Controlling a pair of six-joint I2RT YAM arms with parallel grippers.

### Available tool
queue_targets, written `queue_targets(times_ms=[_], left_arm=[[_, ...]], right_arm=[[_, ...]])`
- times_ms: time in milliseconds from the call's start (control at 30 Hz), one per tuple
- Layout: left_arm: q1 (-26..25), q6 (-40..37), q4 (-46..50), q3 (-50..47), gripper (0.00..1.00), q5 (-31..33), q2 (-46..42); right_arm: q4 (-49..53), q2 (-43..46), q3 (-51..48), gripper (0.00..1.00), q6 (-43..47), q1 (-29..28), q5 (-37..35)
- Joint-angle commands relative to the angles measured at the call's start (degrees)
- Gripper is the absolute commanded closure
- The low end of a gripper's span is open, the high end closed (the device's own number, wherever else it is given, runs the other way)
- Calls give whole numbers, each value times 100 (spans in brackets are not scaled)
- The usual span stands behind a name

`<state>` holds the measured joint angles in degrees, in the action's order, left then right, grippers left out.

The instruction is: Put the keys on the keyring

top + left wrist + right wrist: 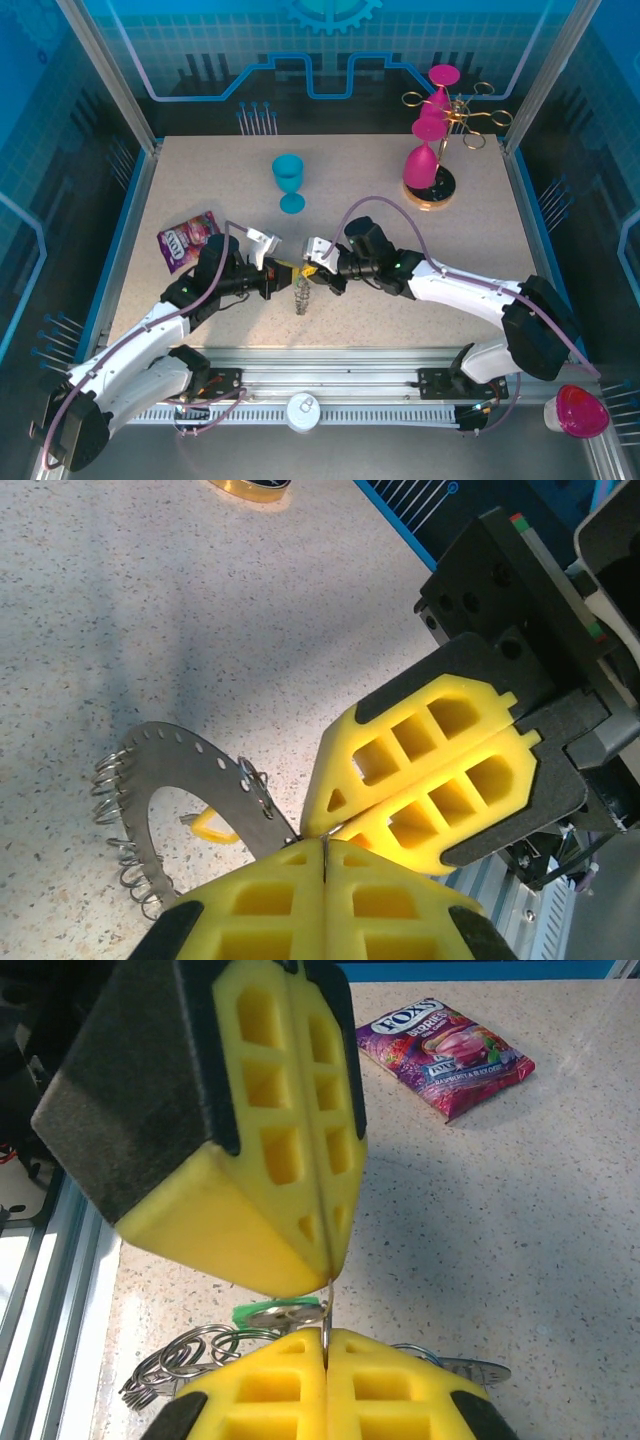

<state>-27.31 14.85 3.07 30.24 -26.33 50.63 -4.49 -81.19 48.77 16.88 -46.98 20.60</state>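
Observation:
My two grippers meet tip to tip over the middle of the table, left gripper [287, 268] and right gripper [312, 270], both shut. The keyring [190, 770], a silver curved band with holes and small wire loops on its edge, hangs from the left gripper [325, 852], which pinches its end. It dangles below the fingertips [300, 297]. The right gripper [327, 1342] pinches a thin wire loop carrying the keys [280, 1312], which have a green tag. The left gripper's fingertips [300, 1250] touch that same wire from above. A yellowish piece [215, 830] shows behind the band.
A blue goblet [289, 180] stands behind the grippers. A purple candy bag [187, 238] lies at the left. A gold rack [460, 115] holding pink goblets stands at the back right. A red-topped tub [578, 410] lies off the table at the near right.

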Motion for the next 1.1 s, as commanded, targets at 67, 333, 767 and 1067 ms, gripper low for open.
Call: queue_targets(times_ms=[67,333,767,1067], left_arm=[[28,182,-210,-106,100,244,-18],[37,305,-327,-123,100,213,9],[53,386,-496,-267,100,199,-287],[64,687,-866,-380,100,8,-282]], right_arm=[[-413,218,-99,100,-307,-92,238],[-685,272,-225,100,-422,-92,357],[-401,138,-8,100,-751,-101,-417],[-618,95,-13,100,-1050,-202,-759]])
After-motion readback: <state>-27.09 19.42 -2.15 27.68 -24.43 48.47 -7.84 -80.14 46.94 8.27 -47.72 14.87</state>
